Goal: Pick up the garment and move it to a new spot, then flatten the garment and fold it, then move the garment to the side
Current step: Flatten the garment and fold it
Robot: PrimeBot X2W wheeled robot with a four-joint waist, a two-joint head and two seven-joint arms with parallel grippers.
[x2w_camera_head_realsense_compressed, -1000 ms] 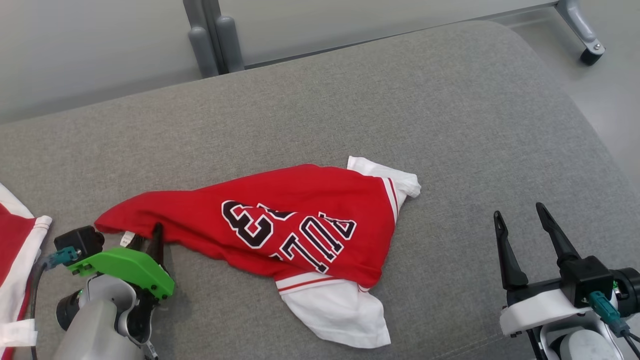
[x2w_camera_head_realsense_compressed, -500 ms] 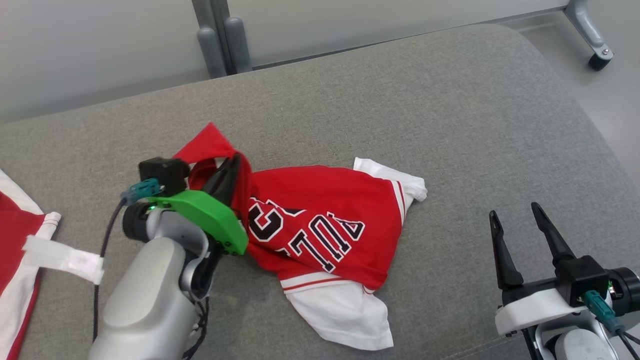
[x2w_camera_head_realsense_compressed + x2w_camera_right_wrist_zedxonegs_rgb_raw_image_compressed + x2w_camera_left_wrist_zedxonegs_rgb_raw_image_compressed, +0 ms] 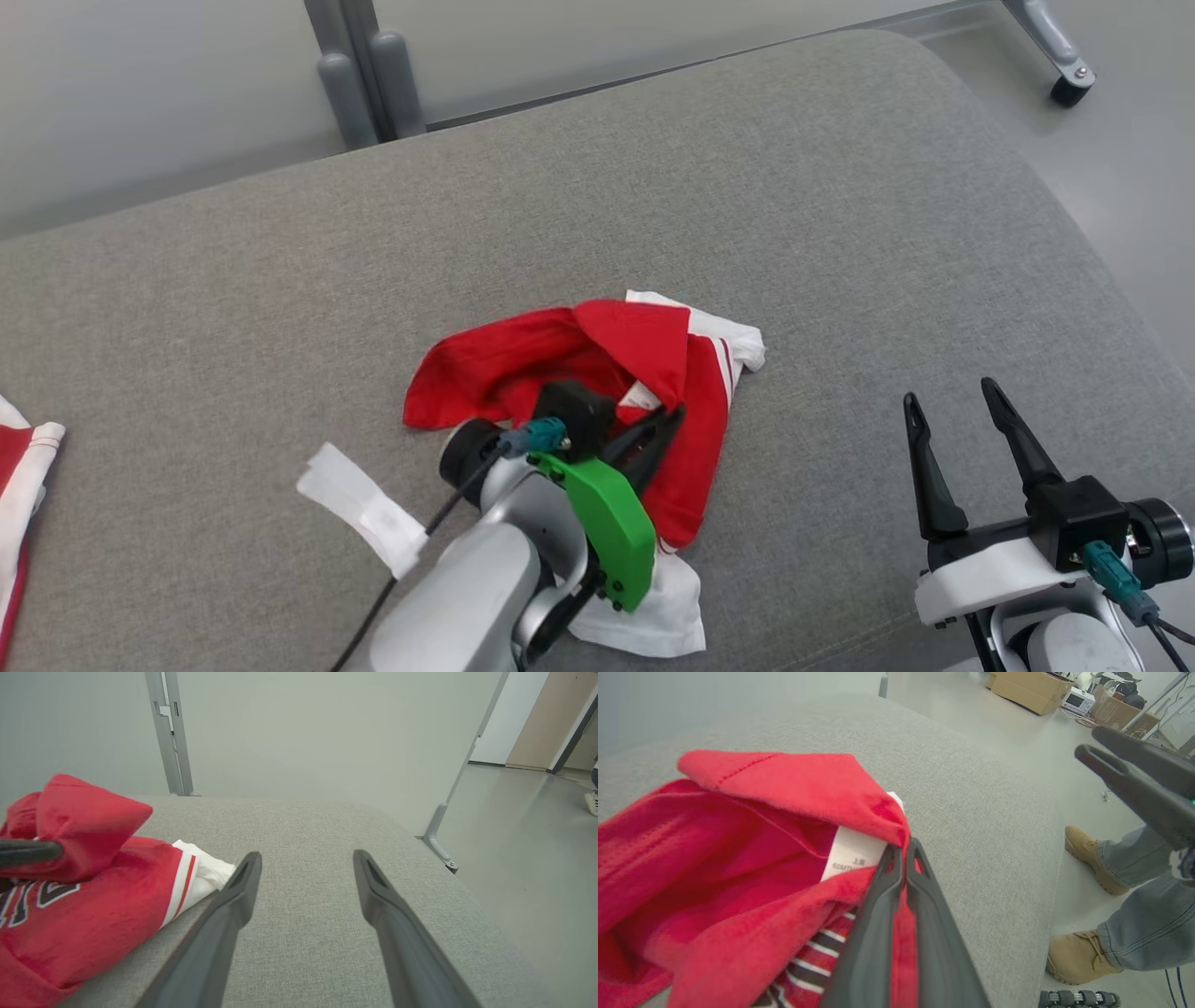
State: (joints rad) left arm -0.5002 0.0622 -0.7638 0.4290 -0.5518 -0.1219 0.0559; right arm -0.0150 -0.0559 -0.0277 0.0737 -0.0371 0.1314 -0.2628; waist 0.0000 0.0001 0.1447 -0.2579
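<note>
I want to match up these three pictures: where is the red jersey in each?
Head view: jersey bunched at centre.
Left wrist view: jersey across the left half.
Right wrist view: jersey at lower left.
Shared landmark: the left arm's shut fingers pinching it.

The red jersey is soft, matt knit cloth, and its white care label is smooth. The grey cushion is coarse woven fabric, matt. The left gripper is dark plastic with a dull finish.
</note>
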